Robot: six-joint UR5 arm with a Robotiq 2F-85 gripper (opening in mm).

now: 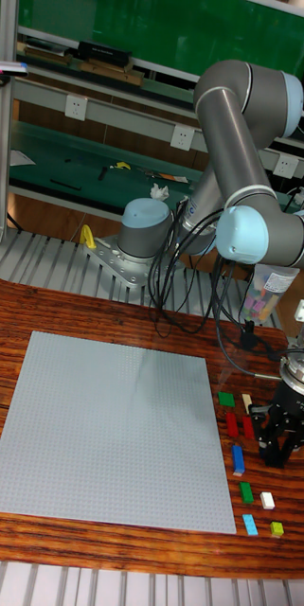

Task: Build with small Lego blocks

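Closest to the camera is a strip of ribbed metal [95,582] along the bottom edge, then the dark wood-grain table [123,308] starts. Most of the tabletop is taken up by a big grey baseplate [109,431], lying flat and turned a bit off square to the table edge, nothing built on it.

The blocks are all in a loose little cluster just off the baseplate's right edge, right on the wood. From the far end: a green block [226,400] with a small cream one [247,401] beside it, then two red blocks [232,423] side by side, a long blue block [238,460], another small green one [246,491] next to a white block [267,500], and nearest the front a light blue block [250,524] and a yellow-green one [277,529].

The gripper [277,453] hangs pointing down just right of that cluster, near the red and blue pieces. Its black fingers look spread a little with nothing between them, and I can't see it touching any block.

Farther back the arm's base [144,232] sits at the far side of the table with black cables [175,284] looping off it. Behind that is a green-topped workbench [66,156] with small tools on it, wall sockets [76,106] and a green wall.
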